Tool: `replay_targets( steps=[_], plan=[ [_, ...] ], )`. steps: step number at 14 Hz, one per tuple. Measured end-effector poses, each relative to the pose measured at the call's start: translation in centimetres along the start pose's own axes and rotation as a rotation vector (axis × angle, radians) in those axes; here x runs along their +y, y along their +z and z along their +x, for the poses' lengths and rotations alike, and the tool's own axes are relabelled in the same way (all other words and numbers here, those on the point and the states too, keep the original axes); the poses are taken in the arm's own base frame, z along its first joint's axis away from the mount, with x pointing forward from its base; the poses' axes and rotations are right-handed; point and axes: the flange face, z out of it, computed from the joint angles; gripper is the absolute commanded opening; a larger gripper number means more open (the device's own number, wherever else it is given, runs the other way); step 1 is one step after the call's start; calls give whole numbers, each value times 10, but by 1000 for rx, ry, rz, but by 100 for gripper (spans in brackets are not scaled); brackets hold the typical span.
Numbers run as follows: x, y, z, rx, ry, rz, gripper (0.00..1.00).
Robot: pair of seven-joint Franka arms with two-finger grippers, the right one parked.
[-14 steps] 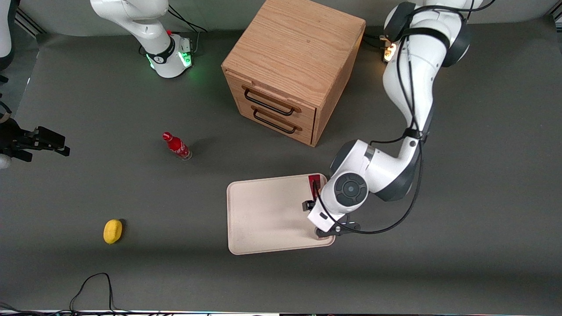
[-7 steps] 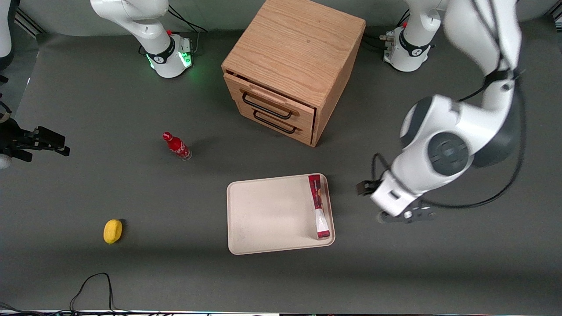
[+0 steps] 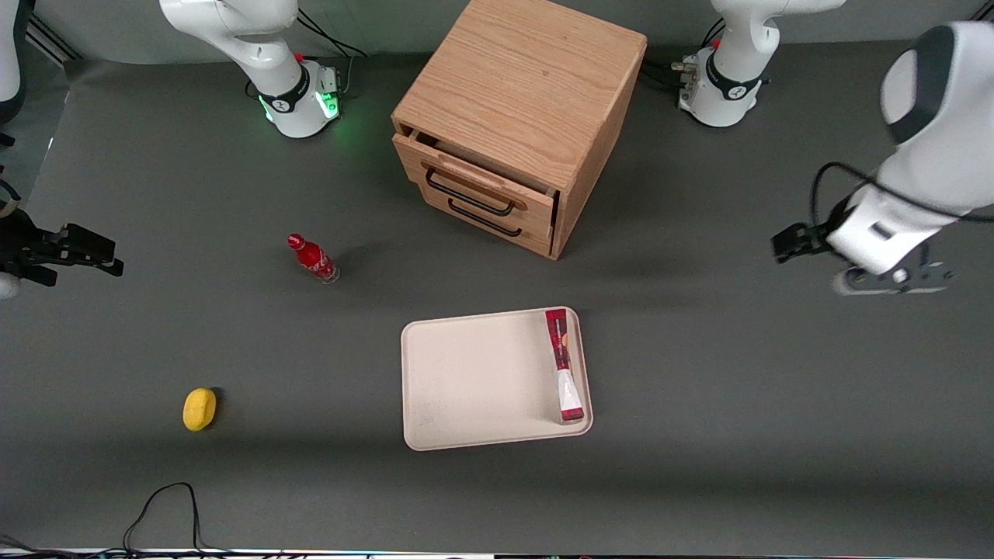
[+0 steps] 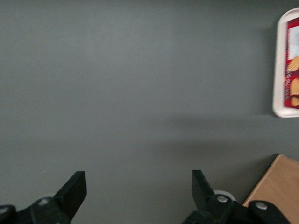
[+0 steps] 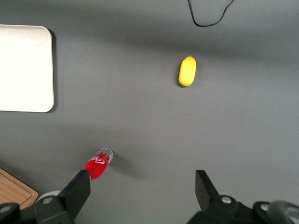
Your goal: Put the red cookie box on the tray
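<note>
On the grey tabletop (image 3: 699, 435) we see the red cookie box (image 3: 564, 365) lying in the tray (image 3: 466, 380); our pincer (image 4: 138, 196) hangs wide open, empty, well apart.

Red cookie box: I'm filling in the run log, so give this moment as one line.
red cookie box: lying on tray, along its working-arm edge | gripper: open, empty, over bare table toward working arm's end | placement: looks done

front cam: high, looks steeply down, whole table, wide | L wrist cam: faces down past gripper (image 4: 135, 193), fingers apart, over bare mat well off tray (image 4: 277, 65) toward working arm's end | R wrist cam: down, mid height | shared w/ front: tray (image 3: 466, 380), all 3 views
</note>
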Motion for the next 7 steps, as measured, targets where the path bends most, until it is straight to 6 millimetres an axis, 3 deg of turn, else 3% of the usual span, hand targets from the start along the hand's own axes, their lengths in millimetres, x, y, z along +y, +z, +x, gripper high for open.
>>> replay_targets(
  steps=[3, 7],
  plan=[
    [-41, -17, -25, -35, -51, 4, 100],
    [-38, -44, -37, -37, -14, 55, 100]
  ],
)
